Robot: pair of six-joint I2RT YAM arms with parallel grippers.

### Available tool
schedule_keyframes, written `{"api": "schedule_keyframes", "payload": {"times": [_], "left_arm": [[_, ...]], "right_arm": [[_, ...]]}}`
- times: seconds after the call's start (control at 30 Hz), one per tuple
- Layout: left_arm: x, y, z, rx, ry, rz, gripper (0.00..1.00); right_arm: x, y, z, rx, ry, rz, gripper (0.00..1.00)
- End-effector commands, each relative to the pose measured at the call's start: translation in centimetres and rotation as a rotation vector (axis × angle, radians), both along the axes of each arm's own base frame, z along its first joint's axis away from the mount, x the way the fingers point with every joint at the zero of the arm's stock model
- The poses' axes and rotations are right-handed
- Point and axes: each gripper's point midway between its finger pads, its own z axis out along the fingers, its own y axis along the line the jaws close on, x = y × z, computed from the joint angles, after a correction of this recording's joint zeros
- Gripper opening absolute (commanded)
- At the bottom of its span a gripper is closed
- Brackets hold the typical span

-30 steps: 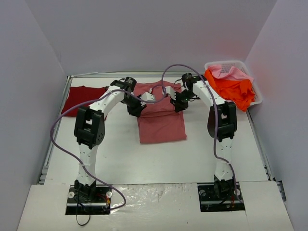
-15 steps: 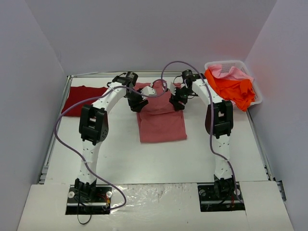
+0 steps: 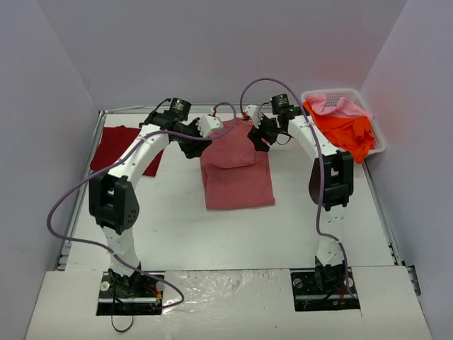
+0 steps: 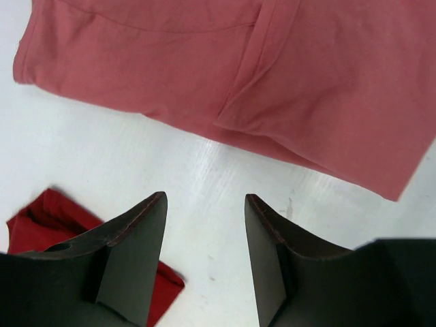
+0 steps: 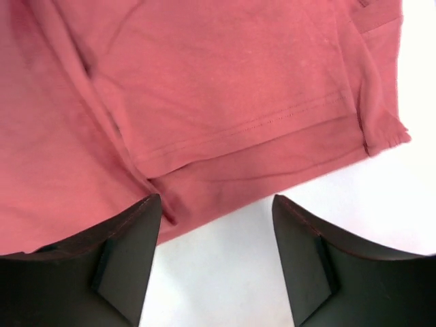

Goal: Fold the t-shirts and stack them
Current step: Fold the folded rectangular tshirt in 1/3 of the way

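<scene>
A muted rose-red t-shirt (image 3: 237, 170) lies partly folded at the table's middle back, its top part folded down over the body. It also shows in the left wrist view (image 4: 272, 75) and the right wrist view (image 5: 204, 95). My left gripper (image 3: 200, 146) is open and empty, above the bare table just left of the shirt's upper edge (image 4: 204, 204). My right gripper (image 3: 256, 144) is open and empty, above the shirt's upper right edge (image 5: 216, 204). A dark crimson t-shirt (image 3: 124, 147) lies flat at the back left, and its corner shows in the left wrist view (image 4: 41, 221).
A white lattice basket (image 3: 379, 138) at the back right holds a bright orange t-shirt (image 3: 347, 131) and a light pink t-shirt (image 3: 336, 106). Grey walls close in the table on three sides. Purple cables loop over both arms.
Both grippers have moved back and apart, away from the rose-red shirt's top. The shirt's top part now lies folded down and flatter on the body.
</scene>
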Motion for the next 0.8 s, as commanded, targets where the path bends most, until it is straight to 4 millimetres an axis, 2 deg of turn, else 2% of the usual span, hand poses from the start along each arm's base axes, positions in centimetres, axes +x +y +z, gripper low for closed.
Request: {"api": "schedule_keyframes", "payload": {"times": [0.0, 0.03, 0.07, 0.1, 0.13, 0.17, 0.2, 0.27, 0.33, 0.37, 0.43, 0.57, 0.77], "left_arm": [[-1.0, 0.8, 4.5, -0.113, -0.095, 0.106, 0.48], [-1.5, 1.1, 4.4, -0.120, -0.096, 0.122, 0.48], [-2.5, 1.7, 4.0, -0.116, -0.102, 0.126, 0.48], [-2.9, 2.2, 3.8, -0.109, -0.104, 0.134, 0.49], [-3.2, 2.7, 3.6, -0.104, -0.105, 0.144, 0.48], [-3.6, 3.3, 3.6, -0.101, -0.110, 0.157, 0.48], [-4.1, 4.0, 2.5, -0.091, -0.080, 0.177, 0.48], [-4.8, 5.3, 2.0, -0.094, -0.048, 0.219, 0.48], [-5.6, 6.2, 0.8, -0.105, -0.003, 0.252, 0.48], [-5.6, 7.0, 1.0, -0.118, -0.012, 0.274, 0.48], [-6.2, 7.8, -0.1, -0.111, 0.006, 0.299, 0.48], [-6.9, 8.9, -0.7, -0.097, -0.002, 0.325, 0.48], [-7.6, 9.3, -1.5, -0.103, 0.010, 0.338, 0.48]], "right_arm": [[-2.5, 0.8, 5.7, 0.059, -0.075, 0.001, 0.57], [-3.2, 1.3, 5.7, 0.062, -0.066, 0.010, 0.45], [-4.0, 1.4, 6.4, 0.063, -0.074, 0.017, 0.14], [-5.4, 2.0, 5.2, 0.053, -0.038, 0.034, 0.04], [-6.2, 2.4, 5.0, 0.053, -0.025, 0.041, 0.00], [-7.0, 2.7, 5.2, 0.055, -0.021, 0.050, 0.00], [-8.3, 3.0, 4.2, 0.052, 0.015, 0.063, 0.00], [-10.2, 4.5, 3.7, 0.047, 0.043, 0.102, 0.00], [-11.6, 5.2, 2.4, 0.029, 0.078, 0.124, 0.00], [-12.3, 6.1, 1.6, 0.022, 0.103, 0.142, 0.00], [-13.0, 6.8, 0.5, 0.020, 0.133, 0.159, 0.00], [-13.3, 7.9, -2.2, 0.003, 0.191, 0.181, 0.00], [-12.3, 8.7, -4.6, -0.009, 0.227, 0.190, 0.00]]}}
